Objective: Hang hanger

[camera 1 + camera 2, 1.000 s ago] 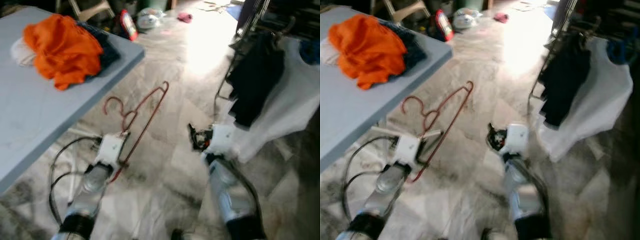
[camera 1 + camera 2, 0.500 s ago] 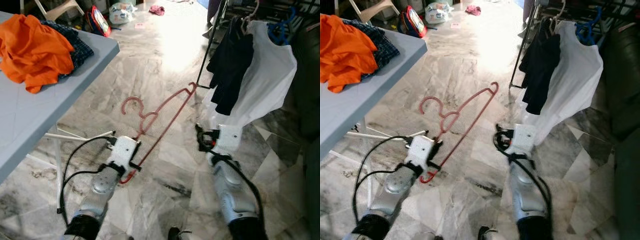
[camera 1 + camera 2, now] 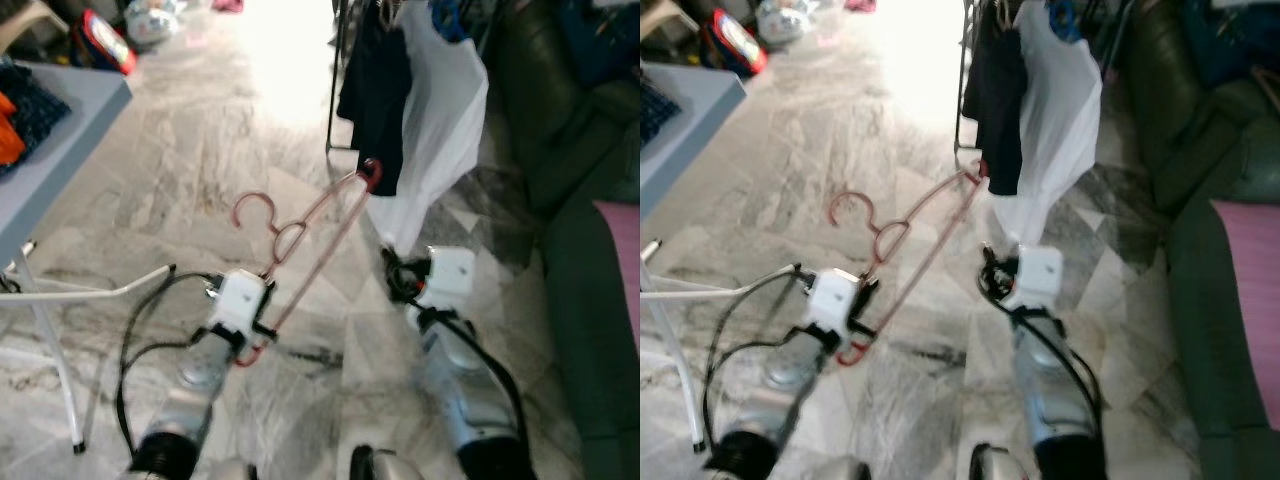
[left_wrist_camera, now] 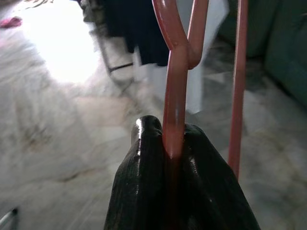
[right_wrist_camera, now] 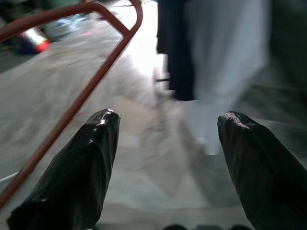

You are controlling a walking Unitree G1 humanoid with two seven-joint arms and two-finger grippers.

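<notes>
The left hand was clamped tight on the lower end of the red hanger, its two black fingers pressed together around the thin bar with no gap showing between them. From that grip the hanger's long axis ran up and away toward about 1 o'clock, its far corner ending close before the dark garment on the clothes rack; its hook curled off toward 11 o'clock. The rack stood ahead at roughly 12 to 1 o'clock, with a white shirt hanging just beside the dark one. The rail itself was blurred and mostly cut off, so where a free spot lay was hard to judge. The right hand held nothing, its fingers spread wide apart, and it sat nearer the garments than the left did. A grey worktop stood off at 10 o'clock.
</notes>
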